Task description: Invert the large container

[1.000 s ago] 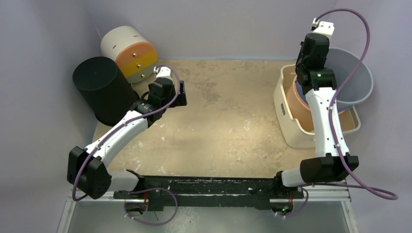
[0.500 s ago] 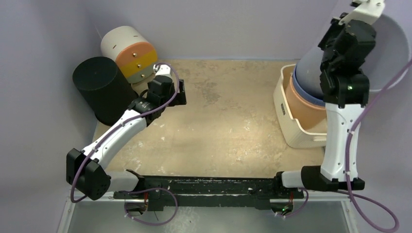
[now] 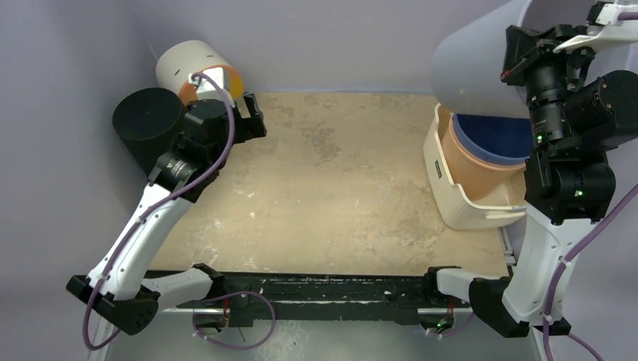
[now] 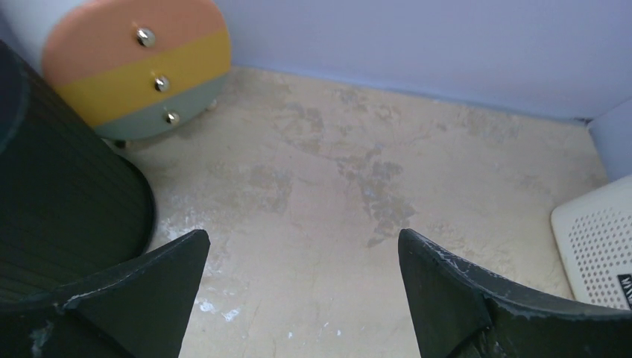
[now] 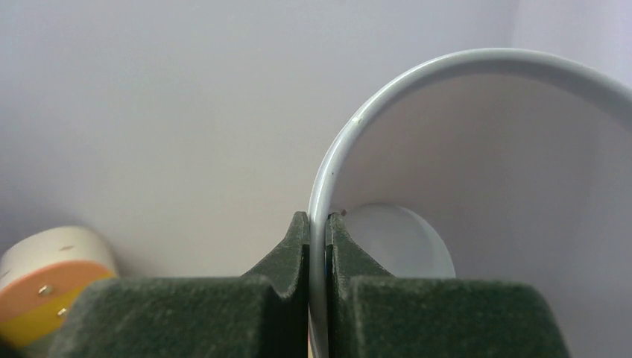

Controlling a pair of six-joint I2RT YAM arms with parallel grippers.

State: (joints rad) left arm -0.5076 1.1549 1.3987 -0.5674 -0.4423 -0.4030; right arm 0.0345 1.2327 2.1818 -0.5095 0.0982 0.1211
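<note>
**Large container aloft on its side at 2 o'clock, rim pinched**

In the overhead view the large container, a pale grey tub, hung in the air at about 2 o'clock of the bench, clear of its surface. It was tipped onto its side, and its body reached toward 9 o'clock from the grip. The right jaws were pressed together on its rim, one finger outside the wall and one inside. The right wrist view showed the thin rim running between them and the tub's pale floor deep inside.

Under the tub, at 3 o'clock on the bench, stood a white bin. An orange pot sat in the bin, and a blue pot was nested in the orange one. The right arm rose steeply from its base at 5 o'clock.

The left arm reached toward 10 o'clock. The left jaws were spread wide with nothing between them, held above bare bench. Just beside them lay a drum with orange, yellow and green bands and three small knobs on its face. A black cylinder was between 7 and 8 o'clock of the drum. Whether the two touched could not be told.
</note>
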